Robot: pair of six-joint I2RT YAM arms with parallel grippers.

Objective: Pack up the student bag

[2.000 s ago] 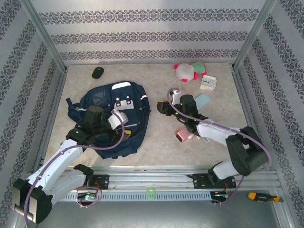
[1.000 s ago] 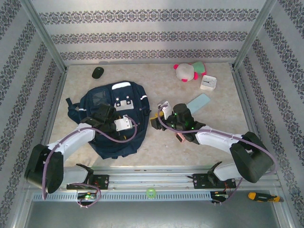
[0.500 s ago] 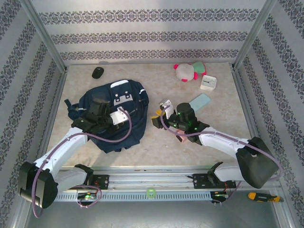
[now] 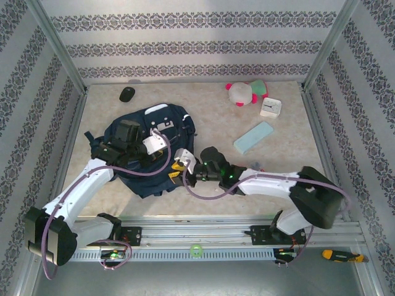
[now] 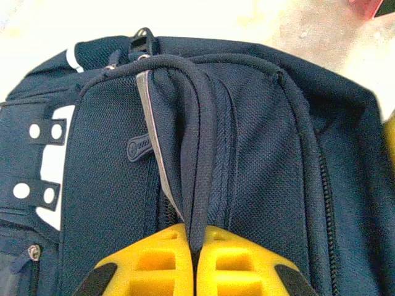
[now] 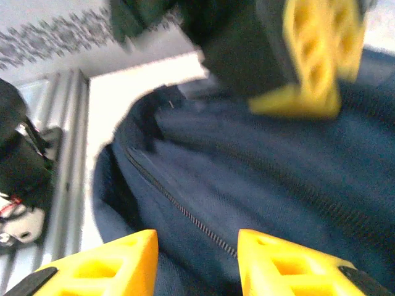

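Left wrist: I see the left gripper (image 5: 194,246) pinching a ridge of the bag (image 5: 247,154), fingers (image 5: 154,259) pressed together. Right wrist: right gripper (image 6: 197,250) spread over its zip (image 6: 179,209). Top external places the bag left-centre on the table (image 4: 216,111).

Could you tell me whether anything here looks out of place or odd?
An orange-handled tool lies off the table, past the rail at the near right corner. The bag lies flat and rumpled, but the left gripper is pinching its top, so that looks deliberate.
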